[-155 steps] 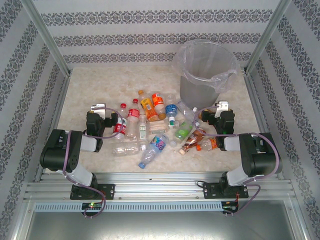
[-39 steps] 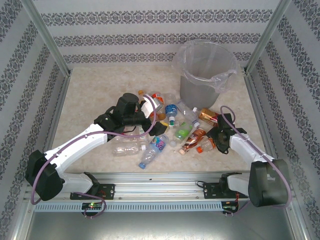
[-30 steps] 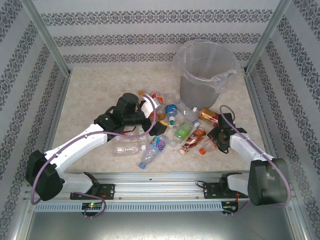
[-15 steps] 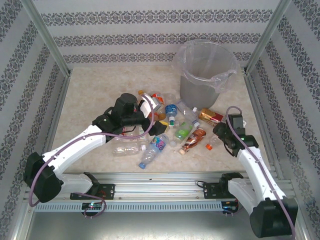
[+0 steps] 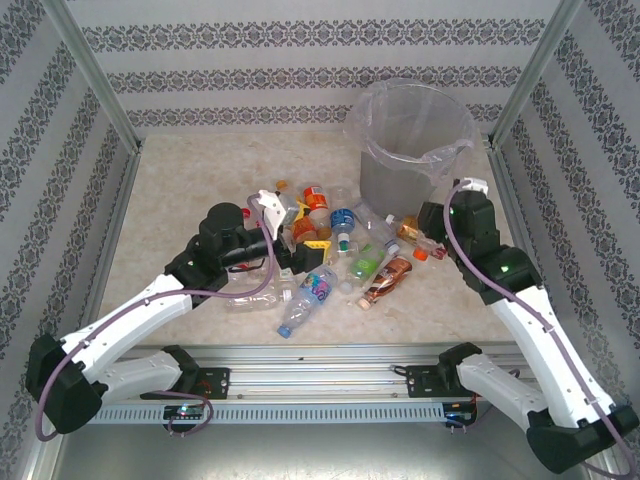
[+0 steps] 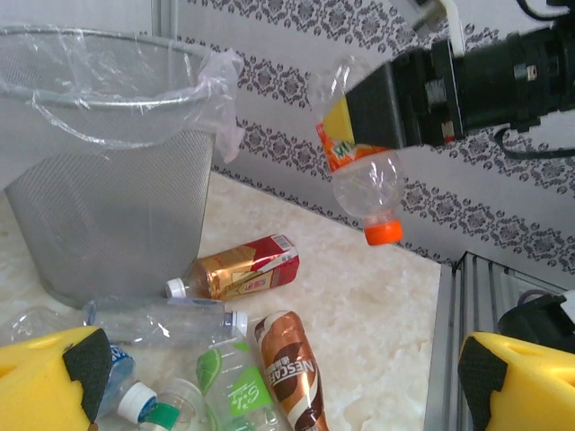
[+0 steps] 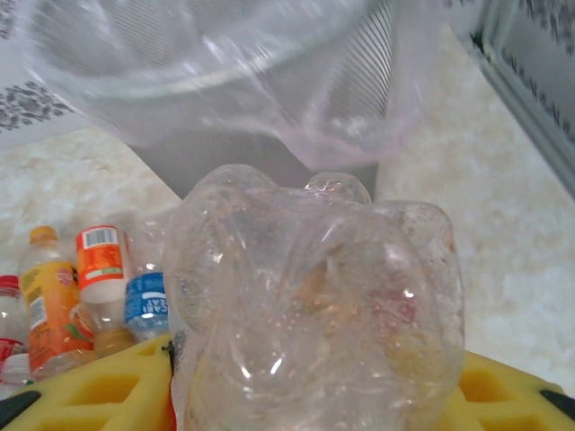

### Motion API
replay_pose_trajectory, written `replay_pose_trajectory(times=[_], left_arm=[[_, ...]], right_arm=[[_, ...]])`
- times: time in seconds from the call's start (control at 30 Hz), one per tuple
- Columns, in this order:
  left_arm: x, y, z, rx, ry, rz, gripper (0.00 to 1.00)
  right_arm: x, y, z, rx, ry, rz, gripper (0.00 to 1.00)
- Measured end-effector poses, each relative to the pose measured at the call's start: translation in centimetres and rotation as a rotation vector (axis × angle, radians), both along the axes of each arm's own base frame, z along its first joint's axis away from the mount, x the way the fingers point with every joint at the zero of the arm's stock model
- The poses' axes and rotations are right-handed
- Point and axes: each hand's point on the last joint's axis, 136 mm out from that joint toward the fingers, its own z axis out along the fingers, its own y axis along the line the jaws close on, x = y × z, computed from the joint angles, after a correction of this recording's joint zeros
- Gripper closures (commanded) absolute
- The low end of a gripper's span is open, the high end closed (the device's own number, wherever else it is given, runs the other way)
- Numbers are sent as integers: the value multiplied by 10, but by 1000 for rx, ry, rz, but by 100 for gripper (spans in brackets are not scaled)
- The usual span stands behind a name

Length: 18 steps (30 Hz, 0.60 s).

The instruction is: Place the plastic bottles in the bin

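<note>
My right gripper (image 5: 430,232) is shut on a clear plastic bottle with an orange label (image 6: 359,153). It hangs cap down (image 5: 421,254) in the air, just in front of the grey bin (image 5: 410,150). Up close, the bottle's clear base (image 7: 314,305) sits squeezed between the yellow fingers (image 7: 90,386), with the bin's bag-lined rim (image 7: 252,81) right above. My left gripper (image 5: 300,240) hovers open over the pile of bottles (image 5: 335,255), nothing between its pads (image 6: 54,377). Under it lie a red-label bottle (image 6: 238,268), a brown one (image 6: 292,368) and a green-label one (image 6: 229,382).
Several more bottles lie scattered mid-table, among them orange-label ones (image 7: 49,296) and a blue-label one (image 5: 305,295). Aluminium posts and patterned walls (image 5: 300,80) close the table on three sides. The bin's clear bag (image 6: 211,81) drapes over its rim.
The right gripper has lifted the orange-capped bottle off the table and carried it back toward the bin. The left arm has risen and moved in toward the middle, still open.
</note>
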Motion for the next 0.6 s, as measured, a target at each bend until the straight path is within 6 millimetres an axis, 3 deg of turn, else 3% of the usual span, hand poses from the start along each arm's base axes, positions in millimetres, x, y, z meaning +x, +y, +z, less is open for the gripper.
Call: replay_pose_trajectory(times=[0.3, 0.4, 0.6], left_arm=[[1, 4, 26, -35, -21, 25, 0], [-2, 9, 32, -57, 0, 43, 0], [-11, 19, 42, -93, 11, 85, 0]], right_arm=[[32, 13, 82, -99, -108, 61, 49], [48, 13, 100, -111, -118, 69, 49], [87, 5, 117, -111, -90, 68, 50]])
